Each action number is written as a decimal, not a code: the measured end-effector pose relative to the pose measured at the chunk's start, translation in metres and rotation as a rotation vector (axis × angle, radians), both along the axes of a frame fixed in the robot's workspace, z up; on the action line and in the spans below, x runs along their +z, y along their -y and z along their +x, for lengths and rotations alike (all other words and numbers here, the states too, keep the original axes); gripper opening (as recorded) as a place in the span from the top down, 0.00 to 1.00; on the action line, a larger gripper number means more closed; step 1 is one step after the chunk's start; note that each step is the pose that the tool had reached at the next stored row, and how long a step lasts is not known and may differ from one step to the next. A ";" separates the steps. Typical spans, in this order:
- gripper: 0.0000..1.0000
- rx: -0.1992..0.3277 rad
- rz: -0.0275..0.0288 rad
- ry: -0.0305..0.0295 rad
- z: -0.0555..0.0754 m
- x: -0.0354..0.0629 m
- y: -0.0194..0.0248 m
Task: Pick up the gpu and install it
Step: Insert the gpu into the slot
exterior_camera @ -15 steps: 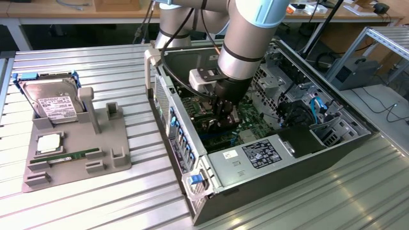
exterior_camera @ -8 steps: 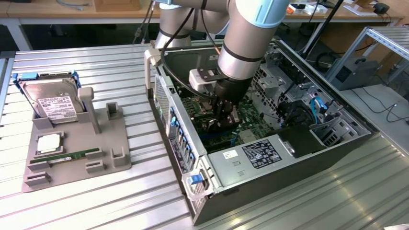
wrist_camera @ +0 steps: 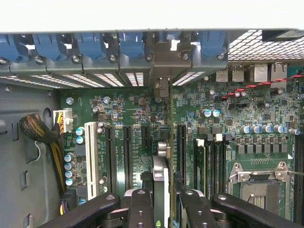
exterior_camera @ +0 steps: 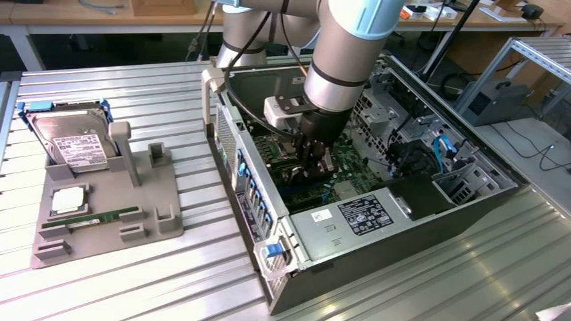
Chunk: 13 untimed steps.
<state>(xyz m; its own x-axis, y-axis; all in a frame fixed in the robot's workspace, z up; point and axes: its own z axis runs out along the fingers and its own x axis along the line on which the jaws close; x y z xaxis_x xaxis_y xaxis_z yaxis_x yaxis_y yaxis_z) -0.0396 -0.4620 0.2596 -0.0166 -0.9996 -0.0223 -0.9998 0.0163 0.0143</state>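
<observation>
Your worktop (exterior_camera: 107, 93) carries the open computer case (exterior_camera: 464, 200), the arm reaches down into it over the motherboard (wrist_camera: 118, 114), and your claw (wrist_camera: 164, 202) grips the gpu (wrist_camera: 161, 171) edge-on — standing upright between the expansion slots.

I'm looking at a lab or workshop: an opened computer case (exterior_camera: 375, 200) on a ribbed metal counter (exterior_camera: 134, 281), wooden workbenches (exterior_camera: 107, 17) behind, cables (exterior_camera: 526, 144) trailing on the floor.
</observation>
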 end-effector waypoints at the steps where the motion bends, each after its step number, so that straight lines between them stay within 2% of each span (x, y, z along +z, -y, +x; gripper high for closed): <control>1: 0.73 0.000 0.0002 0.0001 0.000 -0.0001 -0.0002; 3: 0.73 0.000 -0.0052 0.0000 0.000 0.0000 -0.0020; 5: 0.73 0.000 -0.0160 0.0000 0.000 0.0000 -0.0054; 6: 0.73 0.000 -0.0184 0.0000 0.000 0.0000 -0.0058; 9: 0.73 0.000 -0.0217 0.0000 0.000 -0.0001 -0.0058; 13: 0.73 0.000 -0.0231 0.0000 0.000 -0.0007 -0.0059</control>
